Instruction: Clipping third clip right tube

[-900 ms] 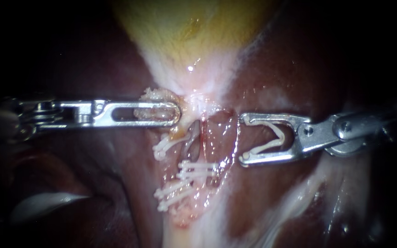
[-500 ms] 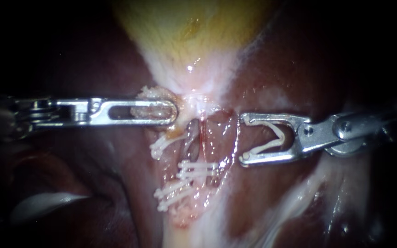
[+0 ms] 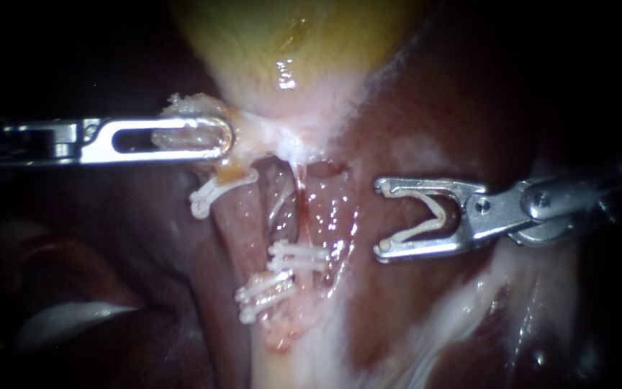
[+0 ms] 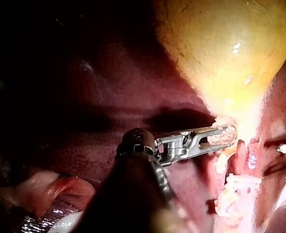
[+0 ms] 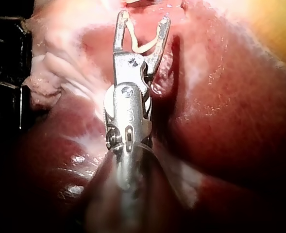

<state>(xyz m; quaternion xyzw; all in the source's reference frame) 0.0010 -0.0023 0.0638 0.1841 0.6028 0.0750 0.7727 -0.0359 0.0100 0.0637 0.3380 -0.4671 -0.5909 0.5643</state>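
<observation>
Right instrument (image 3: pixel 381 220) holds an open clip (image 3: pixel 433 216) between wide jaws, just beside the right tube (image 3: pixel 332 216), not touching. Left instrument (image 3: pixel 214 138) is clamped on tissue (image 3: pixel 188 106) below the gallbladder (image 3: pixel 289 36).

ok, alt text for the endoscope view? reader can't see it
Right instrument carries a loaded clip, spread open in its jaws, beside the tubes but not yet around either. Left instrument grips pale tissue just below the yellow gallbladder. Several white clips already sit across the tubes.
</observation>
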